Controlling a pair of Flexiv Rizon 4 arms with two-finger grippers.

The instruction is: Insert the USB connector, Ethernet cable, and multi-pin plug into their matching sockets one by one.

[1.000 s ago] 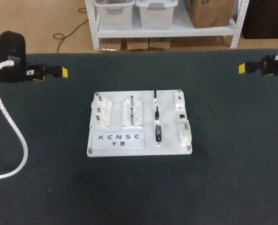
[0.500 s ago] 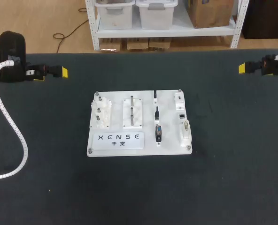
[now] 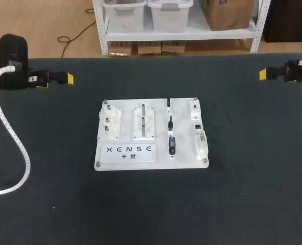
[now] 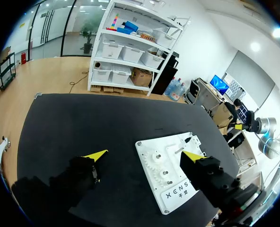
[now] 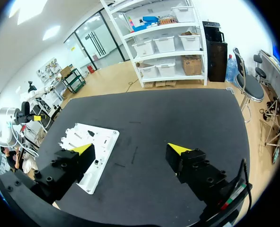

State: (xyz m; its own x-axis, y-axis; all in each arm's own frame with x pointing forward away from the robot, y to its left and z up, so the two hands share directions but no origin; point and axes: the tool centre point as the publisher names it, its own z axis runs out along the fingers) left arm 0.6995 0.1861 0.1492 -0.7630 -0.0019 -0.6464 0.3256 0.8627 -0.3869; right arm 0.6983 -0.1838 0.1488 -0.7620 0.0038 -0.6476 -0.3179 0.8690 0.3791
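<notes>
The white board (image 3: pixel 151 135) lies flat near the middle of the dark table (image 3: pixel 253 194). On it, a little toward 3 o'clock from its centre, three dark plugs lie in one column: a thin one (image 3: pixel 168 104) at the far end, a second one (image 3: pixel 170 123) below it, and the largest, the multi-pin plug (image 3: pixel 172 145), nearest to the camera. The first two are too small to tell which is USB and which is Ethernet. The sockets (image 3: pixel 200 138) are in a row along the board's 3 o'clock edge, apart from the plugs.

The left gripper (image 3: pixel 64 79) hangs over the table at about 10 o'clock from the board, well apart from it, and points toward the middle. In its wrist view the left gripper (image 4: pixel 146 154) is spread wide and holds nothing.

The right gripper (image 3: pixel 263 75) is at about 2 o'clock from the board – also well apart, also pointing inward. Its wrist view shows the right gripper (image 5: pixel 130 148) spread wide too, with the board's edge and bare table showing between the fingers.
</notes>
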